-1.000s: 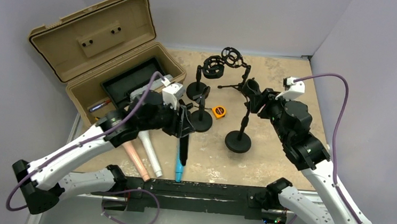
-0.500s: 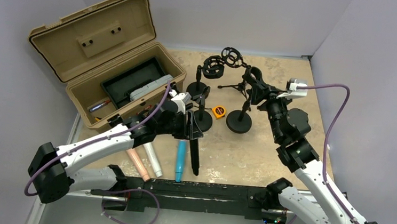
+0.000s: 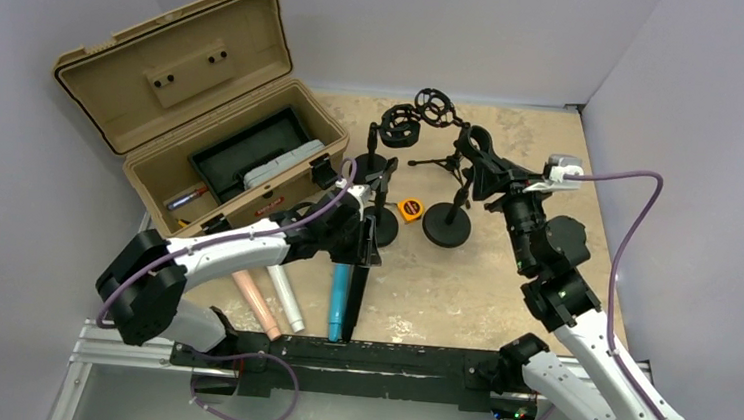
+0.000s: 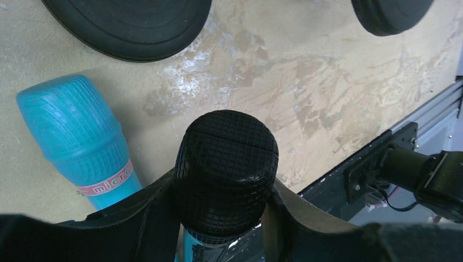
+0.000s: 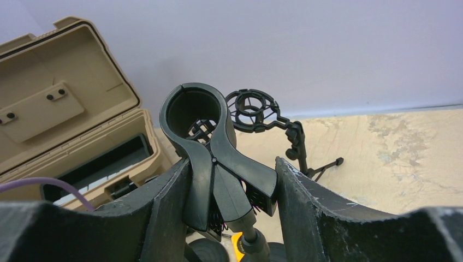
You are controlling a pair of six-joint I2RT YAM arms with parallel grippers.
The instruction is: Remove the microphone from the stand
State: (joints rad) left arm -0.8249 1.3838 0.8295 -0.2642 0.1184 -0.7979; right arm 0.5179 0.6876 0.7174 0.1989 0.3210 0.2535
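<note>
Your left arm (image 3: 224,249) stretches low from its base toward the middle of the surface, with the wrist bent so the left gripper (image 3: 358,254) points down and back toward the near edge. Its jaws are closed tight on the black microphone (image 4: 225,164), one on each side just behind the head. Your right arm (image 3: 598,348) stands taller, with its elbow raised and its forearm reaching forward and left. The right gripper (image 5: 232,164) sits roughly level and faces the far wall, jaws clamped on the stand clip (image 5: 215,147).
</note>
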